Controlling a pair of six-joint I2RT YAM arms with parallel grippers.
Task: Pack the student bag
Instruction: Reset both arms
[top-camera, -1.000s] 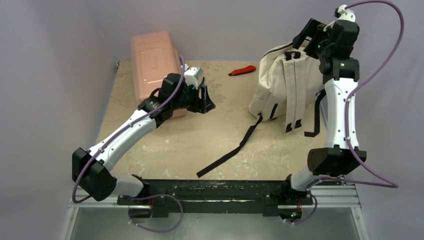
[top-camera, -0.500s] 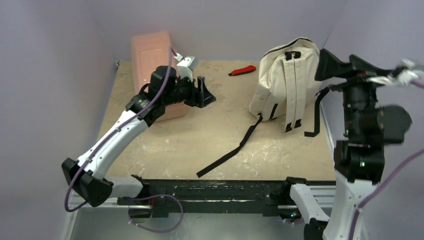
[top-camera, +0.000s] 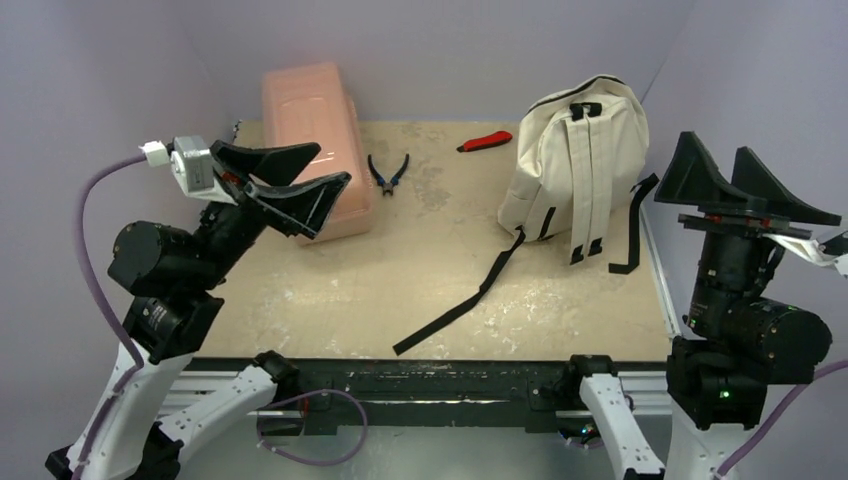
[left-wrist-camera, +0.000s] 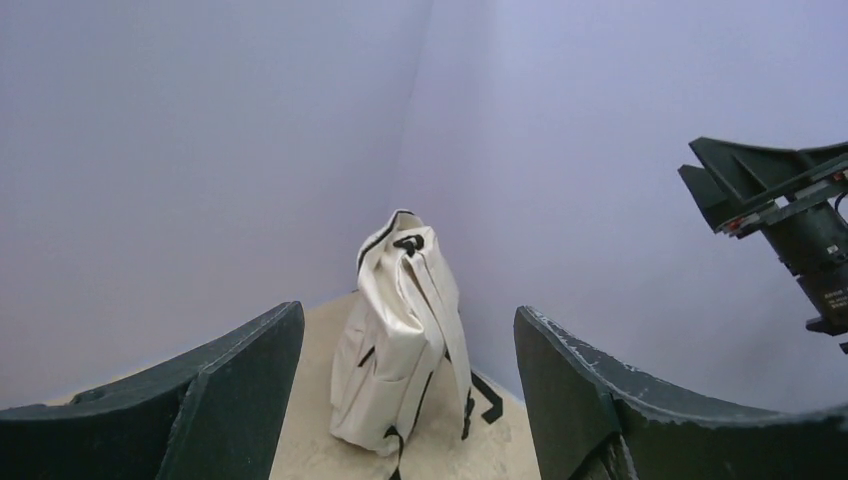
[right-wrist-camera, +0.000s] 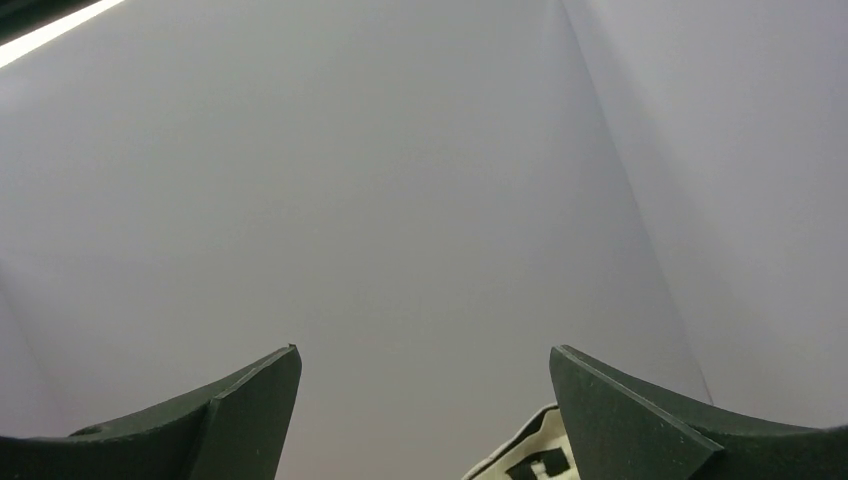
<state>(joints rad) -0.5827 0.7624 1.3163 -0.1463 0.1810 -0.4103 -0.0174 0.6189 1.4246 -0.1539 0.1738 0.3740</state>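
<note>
Cream canvas bag (top-camera: 578, 160) stands upright at the far right of the table (top-camera: 420, 280), straps facing the arms, one long black strap (top-camera: 462, 300) trailing across the board toward the near edge. Whether its top is zipped or open cannot be told from any view.

Loose things on the table: pink box (top-camera: 312, 130) at the far left, lid on; pliers (top-camera: 388, 170) just beside the box, toward the middle; red knife (top-camera: 486, 141) near the back edge, between the pliers and the bag.

Left gripper (top-camera: 290, 180) is raised above the near left of the table, fingers apart, holding nothing; its wrist view looks across at the bag. Right gripper (top-camera: 745, 190) is raised off the right edge of the table, fingers apart, holding nothing; its wrist view shows mostly wall, with a sliver of the bag top at the bottom edge.

Judgement: both arms stand drawn back and high, clear of everything. With three things lying outside the bag, the scene fits packing partly in hand, or a pause between items; what is inside the bag is hidden. Any further packing calls for an open bag mouth and one hand to steady the soft canvas while the other carries an item in.
</note>
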